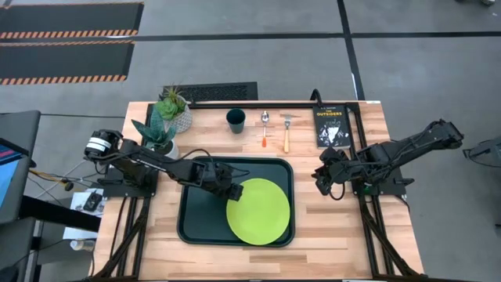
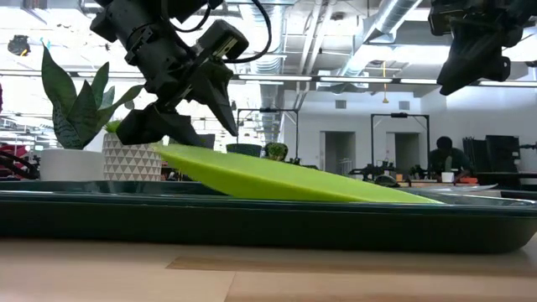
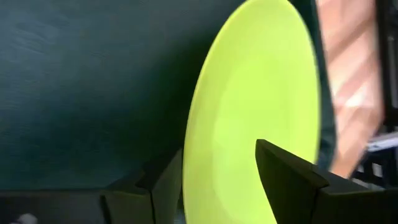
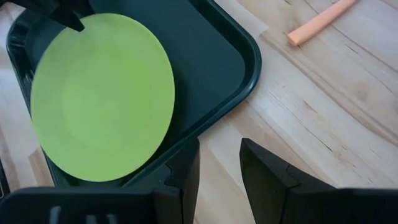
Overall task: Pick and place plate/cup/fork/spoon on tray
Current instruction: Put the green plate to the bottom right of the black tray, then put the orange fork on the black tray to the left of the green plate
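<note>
While our left gripper [image 1: 232, 190] releases the plate [image 1: 259, 210] by its rim with opening jaws, the plate lies tilted in the tray [image 1: 197, 222], its lifted edge toward the tray's middle. Our right gripper [image 1: 323, 183] hovers near the table's [image 1: 337, 243] right edge, jaws released.

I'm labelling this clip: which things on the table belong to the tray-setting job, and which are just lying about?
Job: dark green rectangular tray; round lime-green plate; small dark green cup; tan-handled fork; orange-handled spoon.
Lying about: black book; two potted plants.
</note>
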Controlling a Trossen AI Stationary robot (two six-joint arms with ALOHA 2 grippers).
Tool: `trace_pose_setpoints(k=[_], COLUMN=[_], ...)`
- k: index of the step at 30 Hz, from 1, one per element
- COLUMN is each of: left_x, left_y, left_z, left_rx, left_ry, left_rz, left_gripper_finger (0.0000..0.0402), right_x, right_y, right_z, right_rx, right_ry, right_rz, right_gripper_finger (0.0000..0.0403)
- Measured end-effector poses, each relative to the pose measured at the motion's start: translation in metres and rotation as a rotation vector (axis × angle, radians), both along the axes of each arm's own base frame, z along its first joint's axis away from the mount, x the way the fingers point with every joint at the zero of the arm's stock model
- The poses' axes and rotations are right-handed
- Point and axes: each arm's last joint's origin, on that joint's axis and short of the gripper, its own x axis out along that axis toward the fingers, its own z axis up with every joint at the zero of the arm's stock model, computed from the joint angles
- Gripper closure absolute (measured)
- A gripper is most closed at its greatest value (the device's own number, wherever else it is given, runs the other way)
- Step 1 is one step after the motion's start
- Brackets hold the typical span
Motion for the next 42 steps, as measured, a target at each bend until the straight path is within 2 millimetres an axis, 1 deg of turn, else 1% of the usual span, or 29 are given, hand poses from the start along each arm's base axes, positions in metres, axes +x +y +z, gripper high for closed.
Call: trace_pose_setpoints(k=[6, 17, 26, 35, 39, 42], left_x=[-0.006, -0.006, -0.011, -0.020, -0.015, -0.007], left_y=[0.001, 0.004, 0.027, 0.055, 0.065, 0.074], left_z=[-0.004, -0.002, 0.021, 0.056, 0.068, 0.072], left_rx=[0.027, 0.042, 0.071, 0.098, 0.113, 0.120], left_ry=[0.071, 0.065, -0.019, -0.177, -0.306, -0.392], left_rz=[-0.012, 0.002, 0.051, 0.117, 0.155, 0.182], left_gripper_finger=[0.0207, 0.0207, 0.0207, 0.0207, 0.0207, 0.0207], right_x=[0.000, 0.000, 0.000, 0.001, 0.002, 0.002], right_y=[0.000, 0.000, 0.000, -0.003, -0.009, -0.013], right_z=[0.000, 0.000, 0.000, 0.000, 0.001, 0.001], right_rx=[0.000, 0.000, 0.008, -0.025, -0.055, -0.073], right_ry=[0.000, 0.000, -0.003, -0.017, -0.036, -0.039], right_rz=[0.000, -0.001, -0.012, -0.054, -0.130, -0.163], right_gripper_finger=[0.0266, 0.0264, 0.0266, 0.0266, 0.0267, 0.0268])
